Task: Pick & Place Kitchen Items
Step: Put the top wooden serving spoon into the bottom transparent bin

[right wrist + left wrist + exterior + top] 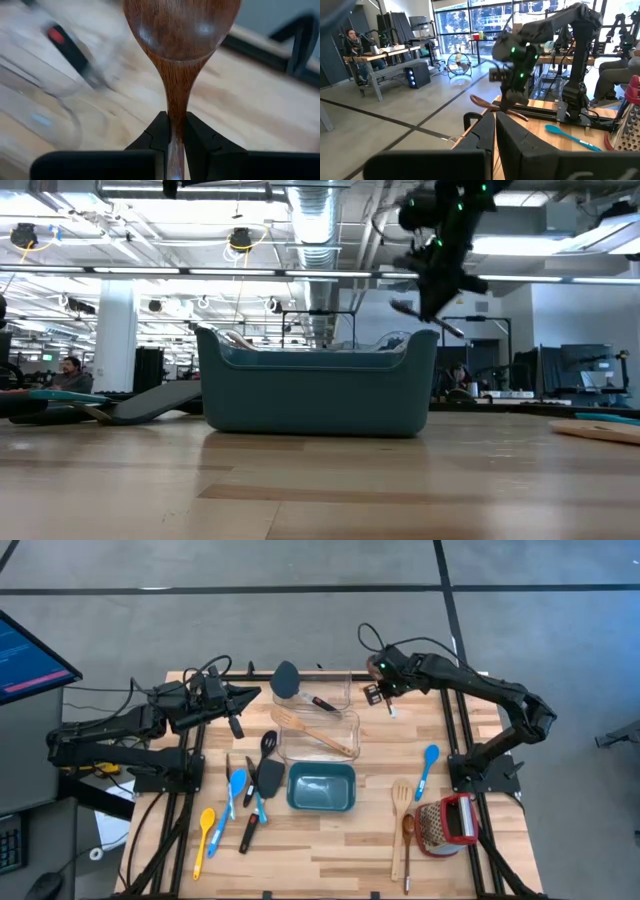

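At the near edge of my worktop (330, 850) lie one yellow spoon (204, 837), two blue spoons (232, 795) on the left and one black spatula (262, 790); on the right, a brown wooden spoon (408, 845) beside a pale slotted spatula (400, 812), and a red grater (450, 823). A third blue spoon (428, 768) lies farther right. In the middle sits one teal tub (321, 787). Beyond it, two clear bins (318, 720) hold a wooden spatula (314, 730) and a black ladle (288, 681). My right hand (174, 131) hangs over the far right, clamped tight on a brown wooden spoon's handle (180, 60). My left hand (495, 131) waits far left, closed and empty.
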Tool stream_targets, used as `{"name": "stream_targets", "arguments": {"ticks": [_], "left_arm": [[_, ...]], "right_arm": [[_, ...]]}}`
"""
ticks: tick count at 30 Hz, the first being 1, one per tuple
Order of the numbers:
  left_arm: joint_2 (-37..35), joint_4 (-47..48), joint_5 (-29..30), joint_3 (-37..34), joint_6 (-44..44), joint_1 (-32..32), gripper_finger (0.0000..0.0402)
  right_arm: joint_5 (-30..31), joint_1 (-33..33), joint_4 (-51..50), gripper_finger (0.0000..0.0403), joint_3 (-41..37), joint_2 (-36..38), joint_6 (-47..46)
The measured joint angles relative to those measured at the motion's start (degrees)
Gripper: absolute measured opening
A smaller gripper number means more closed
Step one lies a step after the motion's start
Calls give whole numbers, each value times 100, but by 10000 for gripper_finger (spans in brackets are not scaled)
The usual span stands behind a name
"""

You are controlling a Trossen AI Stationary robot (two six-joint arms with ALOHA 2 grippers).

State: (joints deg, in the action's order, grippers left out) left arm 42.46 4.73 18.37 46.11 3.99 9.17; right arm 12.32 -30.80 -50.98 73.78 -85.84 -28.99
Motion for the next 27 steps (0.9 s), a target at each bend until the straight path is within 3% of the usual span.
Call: {"name": "stream_targets", "arguments": {"ticks": [10, 27], "left_arm": [[0, -2, -17, 0, 0, 1, 4], [0, -4, 13, 0, 0, 2, 4]], "right_arm": [[470, 814, 220, 27, 930, 2, 524], [388, 1934, 1580, 27, 1037, -257, 1550]]}}
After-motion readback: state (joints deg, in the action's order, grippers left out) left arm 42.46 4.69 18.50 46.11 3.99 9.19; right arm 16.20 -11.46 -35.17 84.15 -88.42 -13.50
